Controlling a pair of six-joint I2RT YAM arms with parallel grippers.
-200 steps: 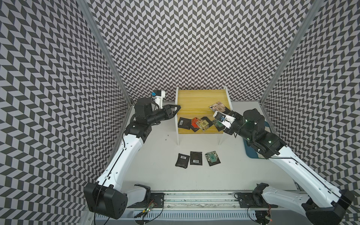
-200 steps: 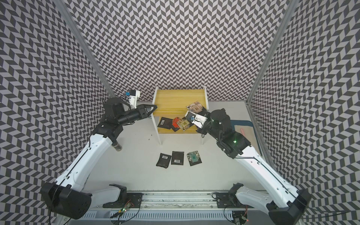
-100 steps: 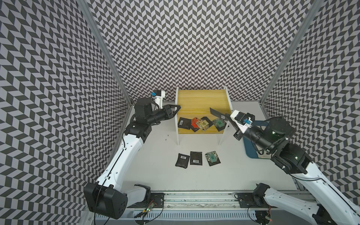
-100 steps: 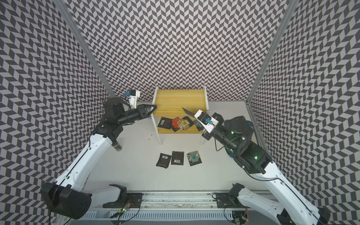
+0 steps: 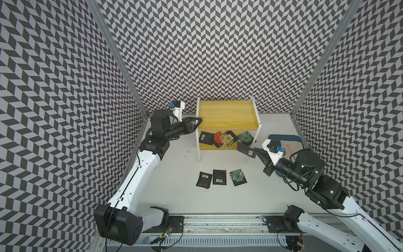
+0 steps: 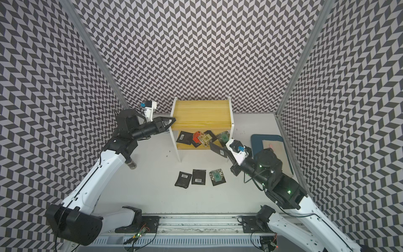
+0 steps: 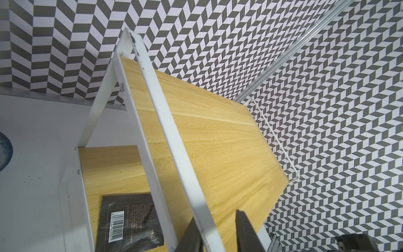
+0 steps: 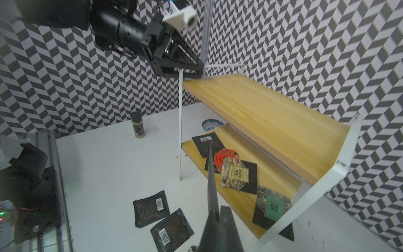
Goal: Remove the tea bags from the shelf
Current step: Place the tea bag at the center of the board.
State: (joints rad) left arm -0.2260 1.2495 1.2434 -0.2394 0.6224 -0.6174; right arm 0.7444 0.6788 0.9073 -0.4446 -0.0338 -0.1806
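Note:
The shelf stands at the back of the table. My left gripper is shut on the white side frame at its upper left front corner. Several tea bags lie on the lower board: black, orange, tan and green. Three more tea bags lie flat on the table in front. My right gripper is shut on a black tea bag, held in the air off the shelf's right front corner.
A dark blue tray lies on the table right of the shelf, behind my right arm. A spice jar stands under my left arm. A small blue and white bowl sits left of the shelf.
My right gripper has pulled back from the shelf's right side toward the front right, carrying a black tea bag with it. The left arm has not moved.

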